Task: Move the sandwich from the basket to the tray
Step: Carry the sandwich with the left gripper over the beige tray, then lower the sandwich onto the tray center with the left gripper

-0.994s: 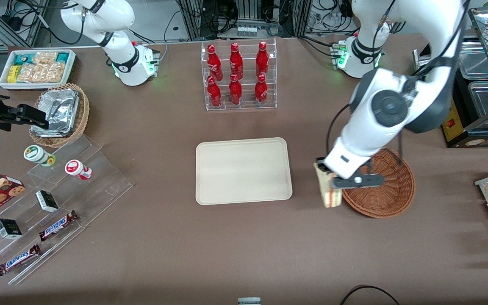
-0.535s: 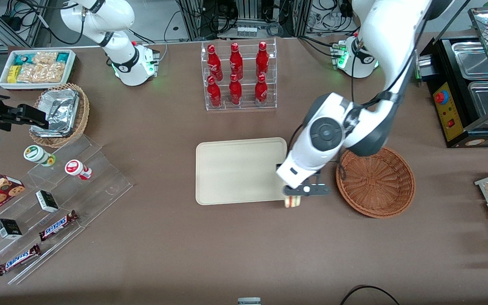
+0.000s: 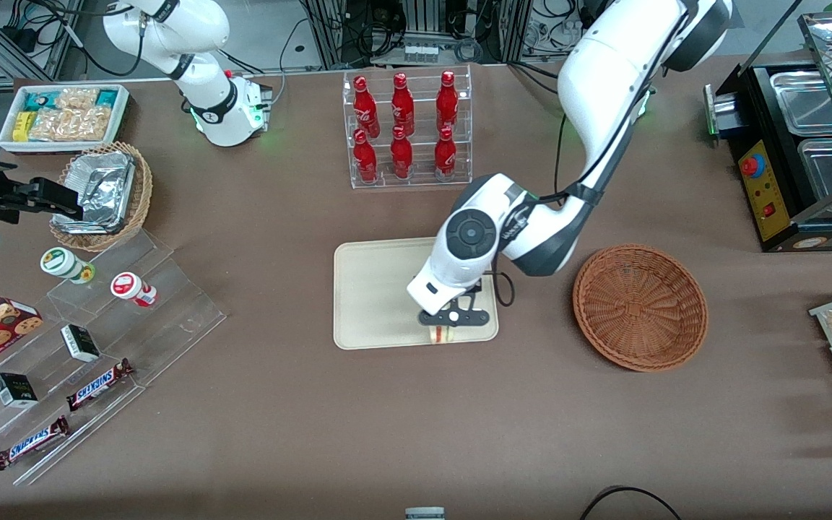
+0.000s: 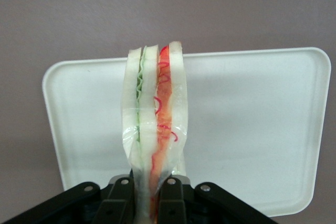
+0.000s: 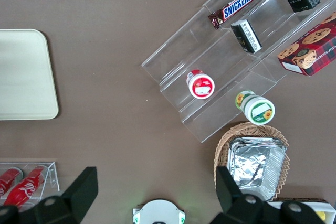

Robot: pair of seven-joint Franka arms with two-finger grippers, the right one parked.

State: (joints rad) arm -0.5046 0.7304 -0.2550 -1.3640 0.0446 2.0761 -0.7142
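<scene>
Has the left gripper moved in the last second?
Yes. The left gripper, shut on the wrapped triangular white-bread sandwich, went from the round brown wicker basket to over the flat cream-beige tray, toward the parked arm's end.

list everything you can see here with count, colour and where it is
sandwich: 1, white bread with red and green filling, gripped above the tray
tray: 1, cream, table centre
basket: 1, brown wicker, empty, beside the tray toward the working arm's end
bottles: 6, red, in a clear rack farther from the front camera than the tray
foil containers: silver stack, in a tan wicker basket toward the parked arm's end
snack bin: 1, white, beside that tan basket
Snickers bars: 2, brown, on clear acrylic steps
end effector: 1, black, shut on the sandwich over the tray's near edge
</scene>
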